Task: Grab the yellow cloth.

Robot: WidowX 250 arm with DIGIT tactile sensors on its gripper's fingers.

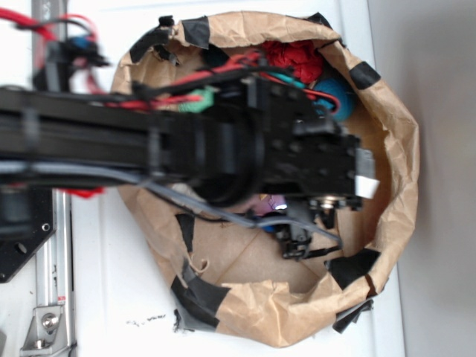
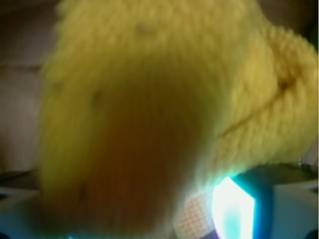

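Yellow cloth point(image 2: 149, 114) blurred, filling wrist view; gripper point(image 1: 357, 175) over paper-lined bin point(image 1: 394, 149), jaw state indiscernible, fingertips hidden

Blurred yellow cloth point(image 2: 149, 99) close-up, glare below; soft exterior.

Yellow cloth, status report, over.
Yellow cloth fills the wrist view, right against the camera. Hand state unreadable, hidden under the arm. View obstructed.
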